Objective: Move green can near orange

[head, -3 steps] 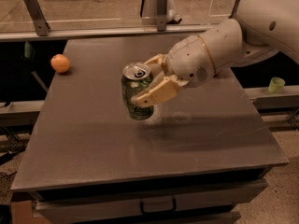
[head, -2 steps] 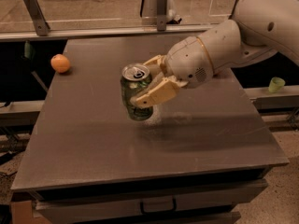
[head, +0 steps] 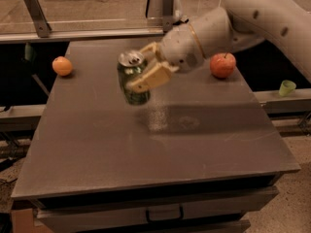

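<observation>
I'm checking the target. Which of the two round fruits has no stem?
The orange at far left: smaller and plain. The red apple at right has a stem. The claw, shut on the green can, is between them.

Cream claw [head: 141,68] gripping green can [head: 133,94]; orange fruit [head: 62,66]; red apple [head: 223,65].

The can [head: 133,81] is green with pale markings and a silver top with a pull tab. It is nearly upright, its top leaning slightly left, clasped between the fingers of the end effector [head: 137,68] over the back middle of the tabletop [head: 146,154]. The orange [head: 62,66], small, round and plain, lies on the tabletop near its back left corner, well apart from the can.
</observation>
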Action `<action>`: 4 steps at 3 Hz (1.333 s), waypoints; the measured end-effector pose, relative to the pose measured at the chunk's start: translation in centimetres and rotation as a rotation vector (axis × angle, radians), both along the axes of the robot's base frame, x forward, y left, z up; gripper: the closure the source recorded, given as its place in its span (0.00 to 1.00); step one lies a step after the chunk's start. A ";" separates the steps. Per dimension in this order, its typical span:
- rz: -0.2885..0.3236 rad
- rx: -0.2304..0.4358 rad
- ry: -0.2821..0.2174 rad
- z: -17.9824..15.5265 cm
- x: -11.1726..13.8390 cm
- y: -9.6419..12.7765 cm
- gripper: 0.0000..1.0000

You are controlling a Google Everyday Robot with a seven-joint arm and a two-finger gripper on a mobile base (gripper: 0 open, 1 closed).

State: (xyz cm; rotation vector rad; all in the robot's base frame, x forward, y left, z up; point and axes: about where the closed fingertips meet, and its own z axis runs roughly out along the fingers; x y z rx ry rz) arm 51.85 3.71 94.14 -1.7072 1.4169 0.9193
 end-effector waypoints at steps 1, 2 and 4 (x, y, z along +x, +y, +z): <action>-0.009 0.013 -0.057 1.6 6.4 3.1 1.00; -0.034 0.044 -0.090 3.0 11.7 6.2 1.00; -0.158 0.112 -0.115 3.8 18.5 11.1 1.00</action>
